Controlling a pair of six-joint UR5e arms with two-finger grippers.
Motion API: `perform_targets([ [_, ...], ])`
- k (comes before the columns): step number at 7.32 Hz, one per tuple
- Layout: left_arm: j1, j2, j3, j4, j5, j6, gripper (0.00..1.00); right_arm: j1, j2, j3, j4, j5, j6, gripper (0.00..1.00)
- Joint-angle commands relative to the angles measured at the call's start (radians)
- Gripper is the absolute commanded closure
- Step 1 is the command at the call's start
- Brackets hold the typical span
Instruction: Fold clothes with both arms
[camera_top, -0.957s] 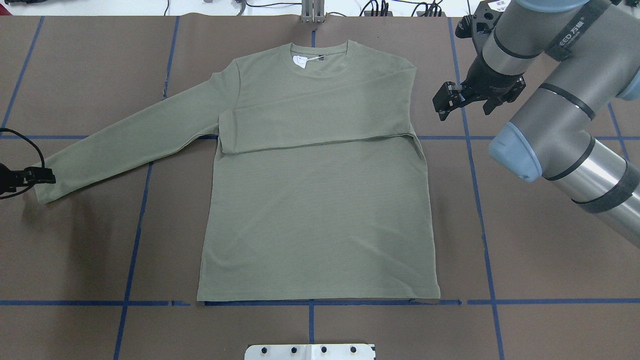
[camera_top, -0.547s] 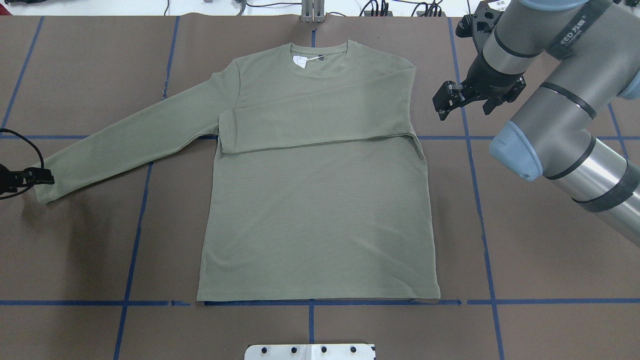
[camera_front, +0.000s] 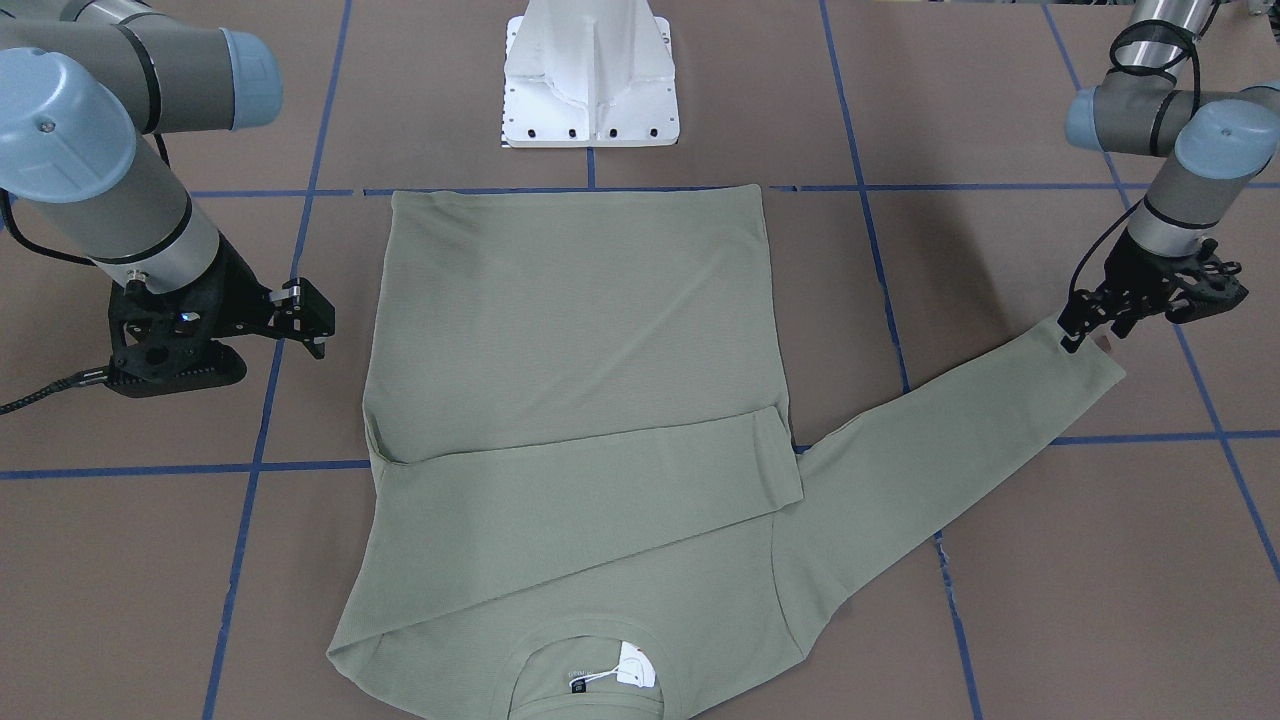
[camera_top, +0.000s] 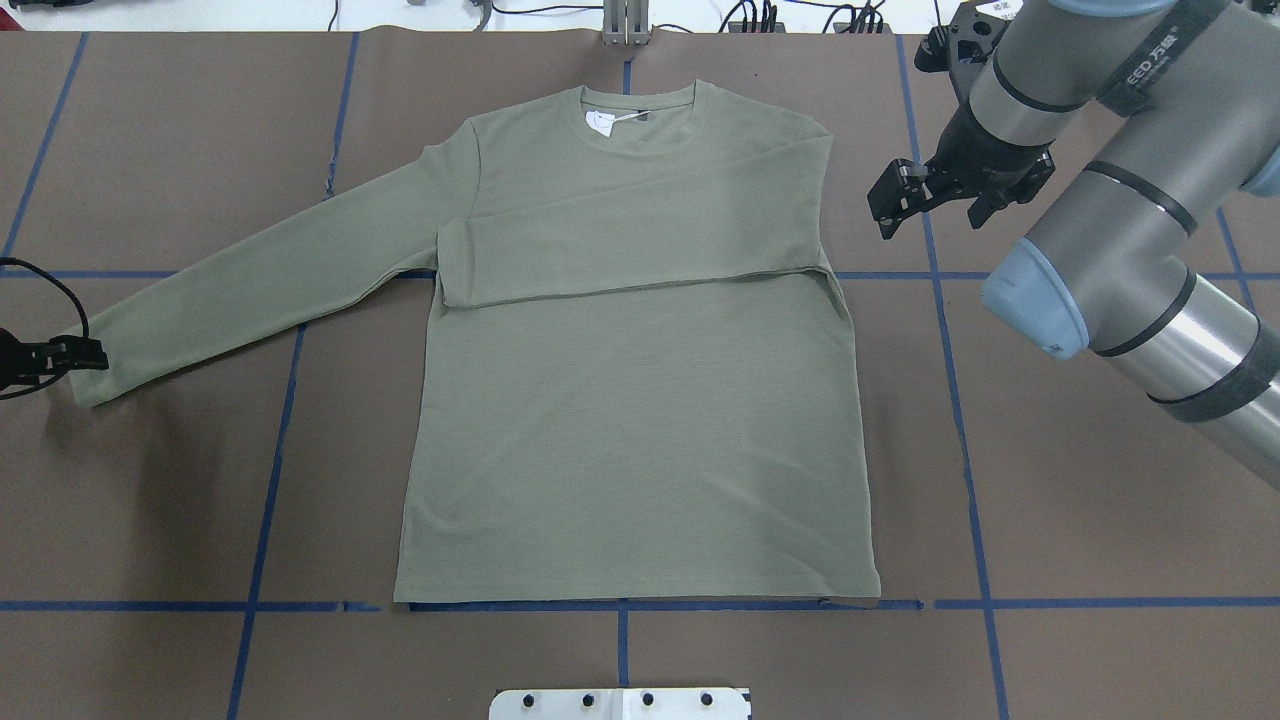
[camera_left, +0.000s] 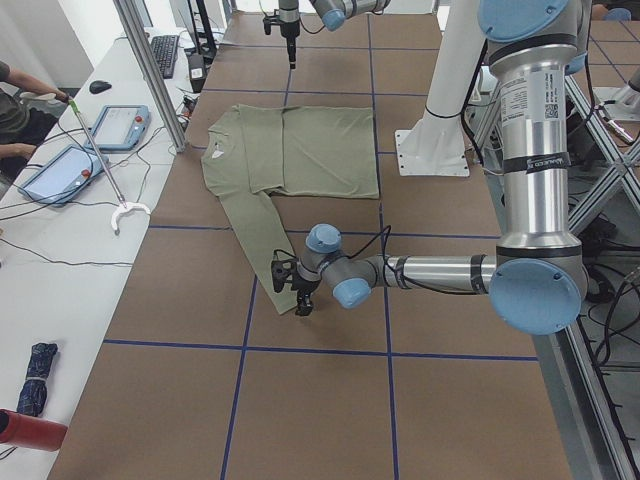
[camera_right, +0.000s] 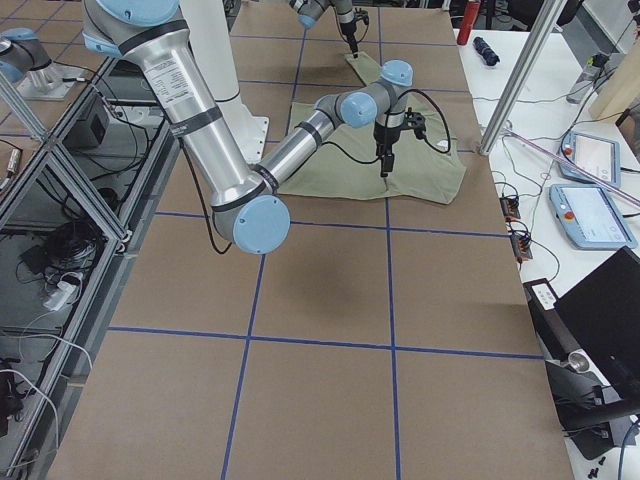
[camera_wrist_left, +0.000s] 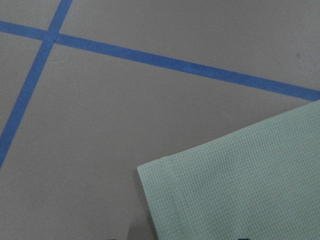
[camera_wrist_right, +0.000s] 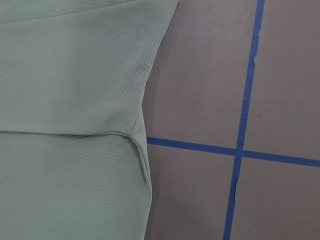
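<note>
While the shirt (camera_top: 640, 400) lies flat on the bench (camera_top: 150, 500), 1 sleeve (camera_top: 620, 250) folded across the chest, left gripper (camera_top: 85, 352) meets the outstretched cuff (camera_top: 95, 378) at frame left, finger state unclear; pinch squarely through both layers before lifting; right gripper (camera_top: 893, 205) fingers spread, beside fabric.

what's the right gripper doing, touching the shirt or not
Apart. The overhead view shows bare table between the right gripper and the shirt; the front-facing view agrees.
</note>
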Motion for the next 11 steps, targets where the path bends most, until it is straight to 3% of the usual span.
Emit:
perform_targets([
  [1,0.009,0.0,0.001,0.001,0.0,-0.002,0.15,0.003,0.0,0.0,-0.002,0.0,0.0,0.0],
  [2,0.009,0.0,0.001,0.001,0.0,-0.005,0.2,0.005,0.0,0.0,-0.002,0.0,0.0,0.0],
  [5,0.009,0.0,-0.001,0.001,0.0,-0.008,0.63,0.016,0.0,0.0,-0.002,0.015,0.0,0.0],
  [6,0.009,0.0,-0.001,0.0,0.0,-0.009,0.71,0.019,0.0,0.0,-0.003,0.017,0.0,0.0],
  [8,0.009,0.0,-0.004,0.0,0.0,-0.012,0.96,0.022,0.0,0.002,-0.003,0.017,0.0,0.0],
  [11,0.004,0.004,-0.065,0.009,-0.011,-0.012,1.0,0.042,-0.005,0.003,-0.006,0.034,0.0,0.0],
])
